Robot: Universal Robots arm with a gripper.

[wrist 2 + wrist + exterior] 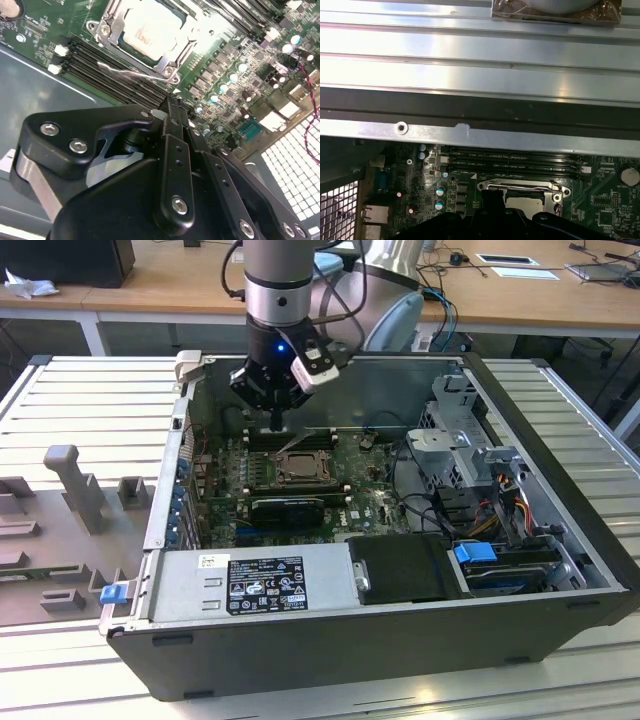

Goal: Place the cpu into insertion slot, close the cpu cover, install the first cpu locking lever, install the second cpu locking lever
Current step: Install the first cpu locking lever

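The cpu [150, 30] lies pale and flat in the insertion slot [282, 466] on the green motherboard. The grey metal cpu cover [111, 20] lies down around it as a frame. A thin wire locking lever [130, 74] stands raised from the socket's corner, its free end over the memory slots; another bar [520, 187] lies along the socket in the first wrist view. My gripper [277, 426] hangs just behind the socket, over the memory slots, fingers together and holding nothing. Its tip [172, 102] is a short way from the lever, not touching it. The gripper [492, 196] partly hides the cpu [532, 204].
Black memory slots [115, 75] lie between gripper and case wall [480, 132]. A black card [288, 506] sits in front of the socket. The power supply [250, 582] fills the near side. A drive cage [462, 435] and cables [500, 505] stand at the exterior view's right.
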